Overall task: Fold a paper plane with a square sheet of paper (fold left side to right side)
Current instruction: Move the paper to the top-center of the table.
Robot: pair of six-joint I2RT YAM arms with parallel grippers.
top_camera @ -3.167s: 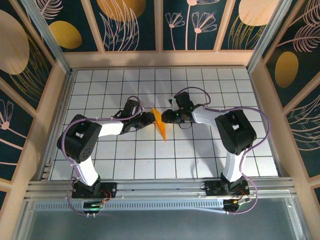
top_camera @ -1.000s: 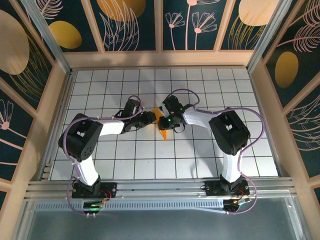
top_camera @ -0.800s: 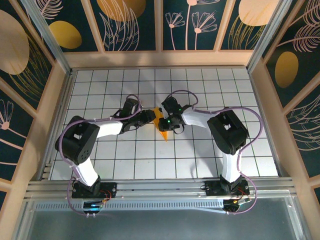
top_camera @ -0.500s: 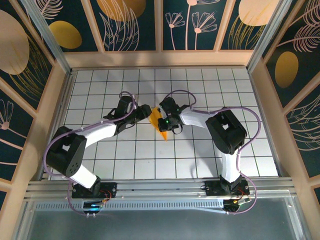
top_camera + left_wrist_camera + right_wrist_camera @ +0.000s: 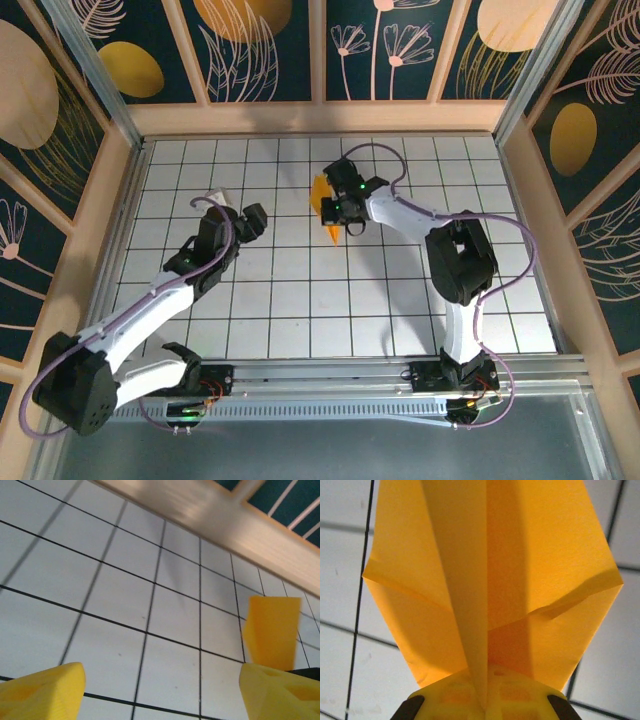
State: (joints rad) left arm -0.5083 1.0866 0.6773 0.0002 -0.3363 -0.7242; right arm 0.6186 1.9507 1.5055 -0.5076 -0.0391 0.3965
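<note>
The paper plane (image 5: 319,192) sat just toward 12 o'clock of the middle of the table (image 5: 400,300). The right gripper (image 5: 341,207) was closed on it. From the right wrist, the gripper (image 5: 482,696) pinched the centre crease near its middle, and the plane's (image 5: 520,570) two flaps spread away toward 12 o'clock over the grid. The left gripper (image 5: 250,220) was well apart from it, out at about 9 o'clock. Its yellow fingers (image 5: 45,690) stood wide with nothing between them, and the plane (image 5: 272,630) showed off at its 2 o'clock.

The hold looked thin, with one pinch on a single crease near its middle and the rest of the paper hanging free. A quick swing or turn of the wrist could have let the paper pivot or slide out of the jaws. The flaps could also have sprung wider and loosened the folds, since nothing else pressed them flat. If the plane was lowered nose first, the tip could have caught on the table and buckled. Had the left arm come back in with fingers spread, it could have knocked a flap sideways.
</note>
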